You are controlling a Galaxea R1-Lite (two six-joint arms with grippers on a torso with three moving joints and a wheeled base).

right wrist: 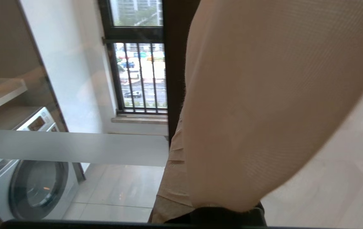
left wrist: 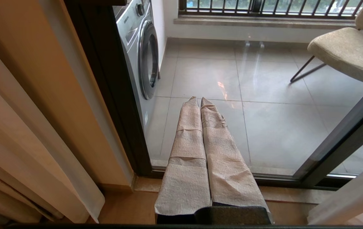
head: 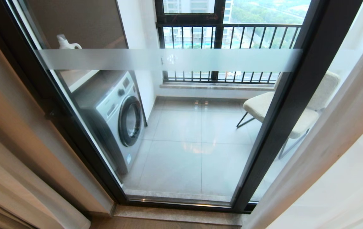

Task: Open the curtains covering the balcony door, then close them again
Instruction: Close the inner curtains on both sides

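With the balcony door (head: pixel 175 127) showing bare between them, the curtains (head: pixel 327 152) are hanging drawn back to either side of it, while the left gripper (left wrist: pixel 198 99) is pointing at its glass, fingers pressed together, and the right gripper's (right wrist: pixel 181 165) closed fingers are lying against the sheer.

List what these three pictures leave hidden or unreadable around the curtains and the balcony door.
- Right gripper: in the right wrist view the sheer curtain drapes over it, hiding the fingertips.
- Both arms: outside the head view.
- Chair: head view, partly hidden by the balcony door frame.
- Frosted band: its small characters are too small to read.
- Curtain tops and rail: cut off by every picture's edge.
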